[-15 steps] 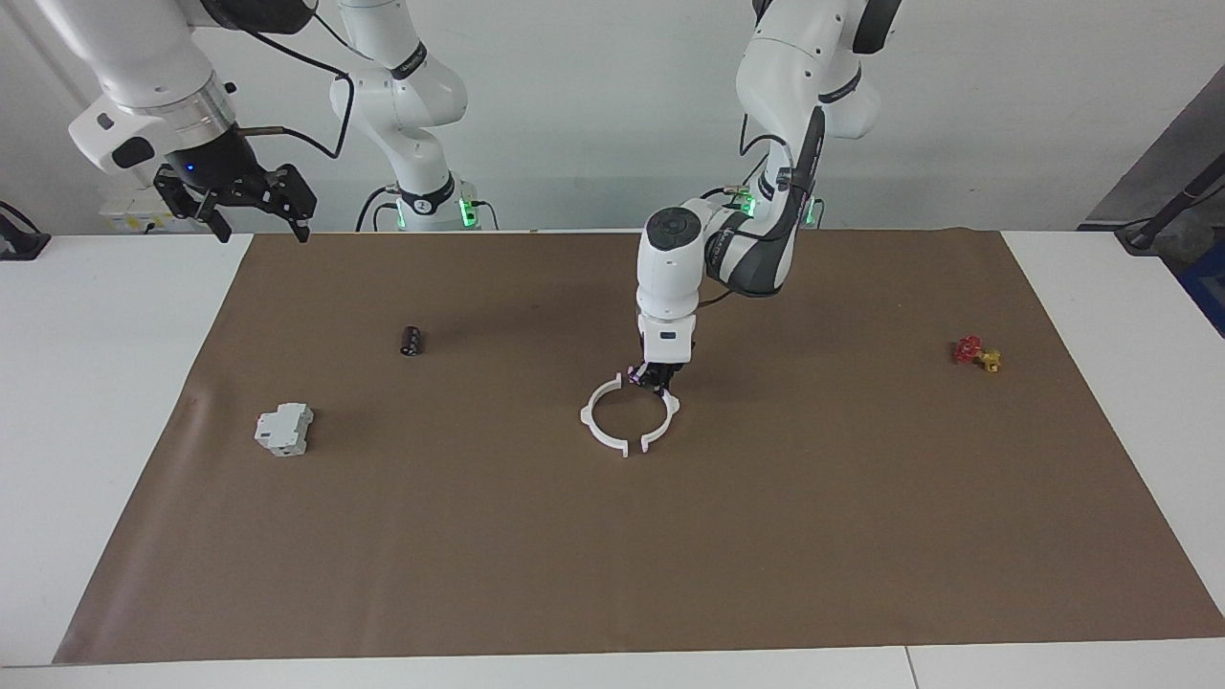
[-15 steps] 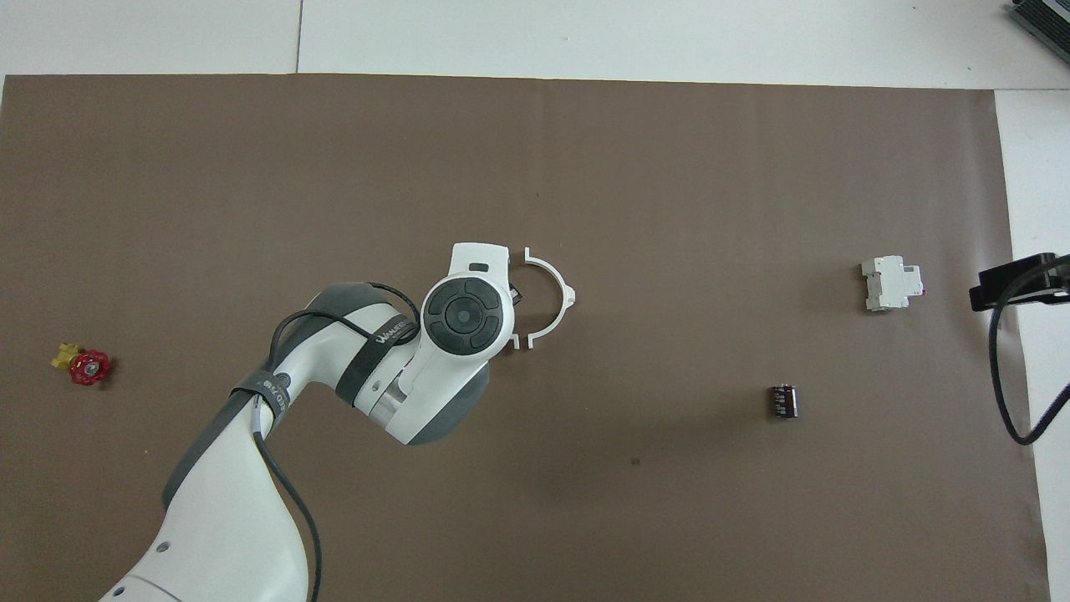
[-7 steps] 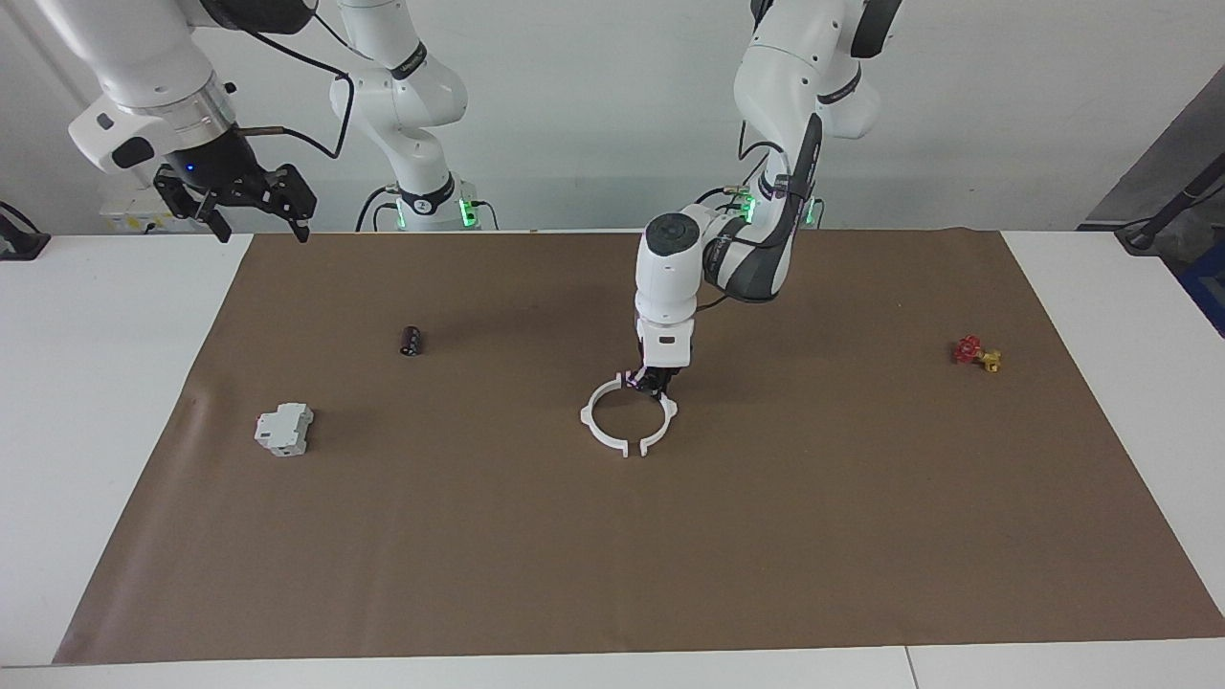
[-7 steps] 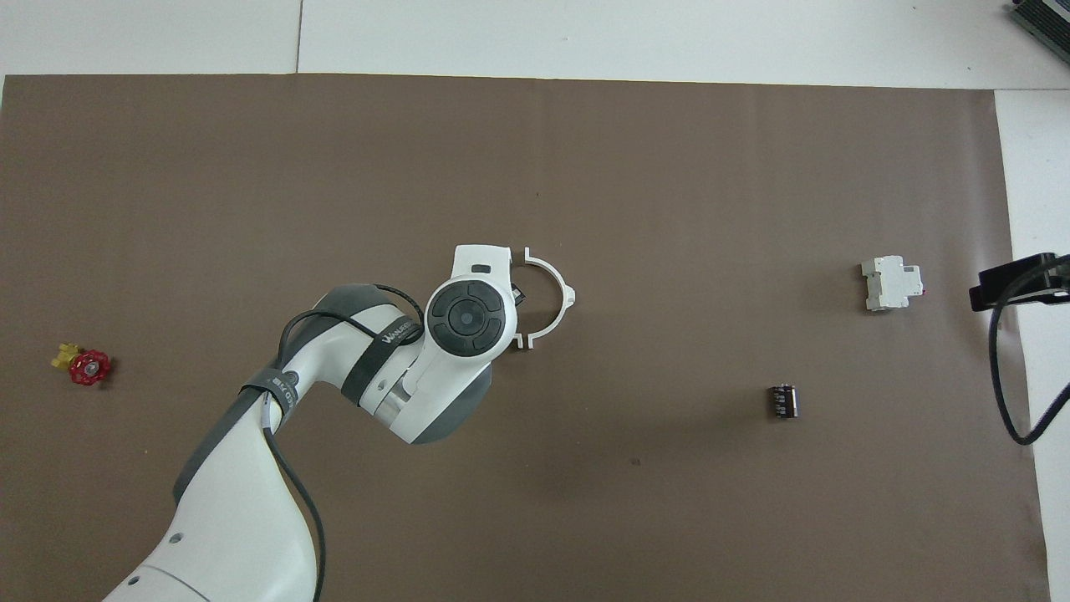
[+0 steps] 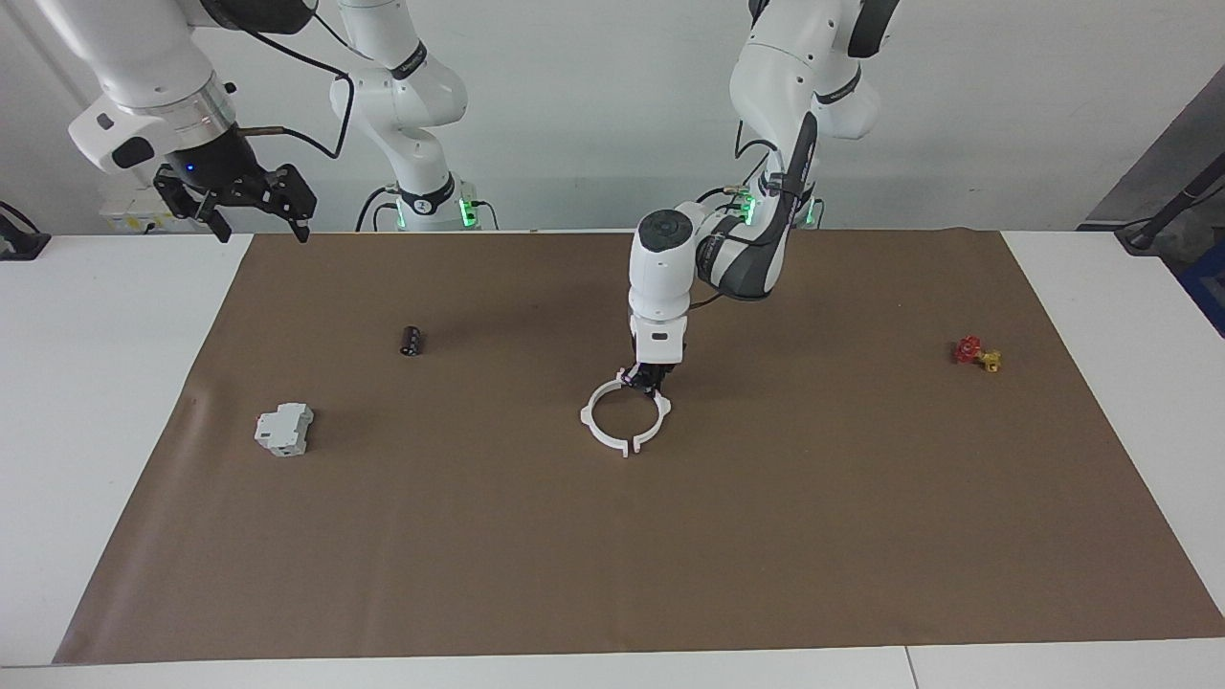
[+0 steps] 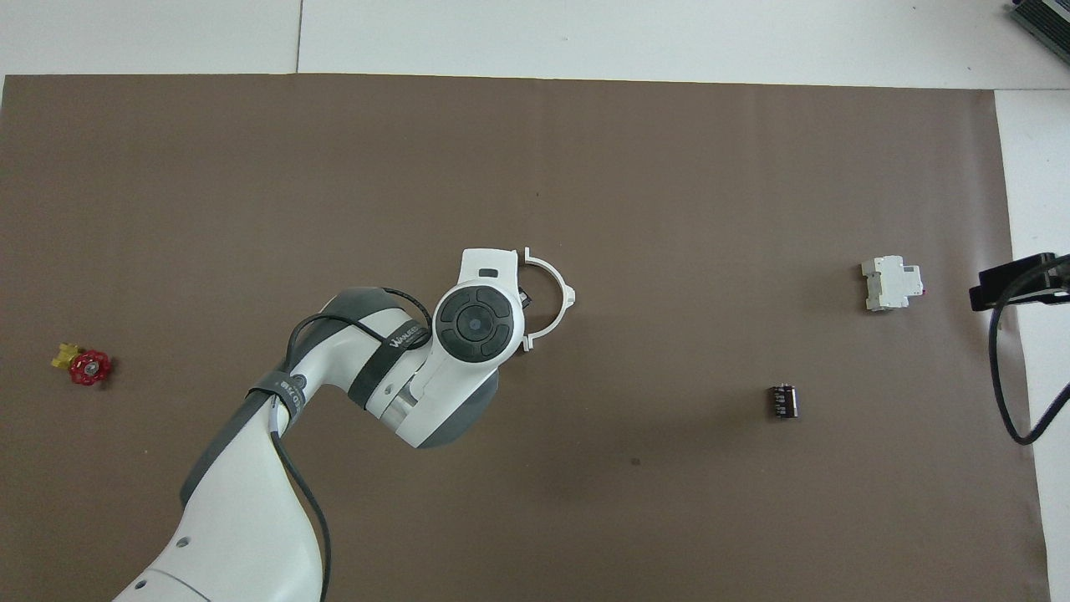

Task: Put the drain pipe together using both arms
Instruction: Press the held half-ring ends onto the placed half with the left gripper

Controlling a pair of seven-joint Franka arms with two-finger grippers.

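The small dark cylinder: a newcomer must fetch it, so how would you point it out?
On the brown mat, look toward the right arm's end. The small dark cylinder lies alone there, nearer the robots than the grey-white boxy block. It is the only black, barrel-shaped piece.

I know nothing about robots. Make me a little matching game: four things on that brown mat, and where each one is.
Things:
1. white ring
2. red-and-yellow valve
3. grey-white block
4. left hand

Places:
a. toward the right arm's end
b. shut on the ring half nearer the robots
c. middle of the mat
d. toward the left arm's end

Pairs: 1-c, 2-d, 3-a, 4-b
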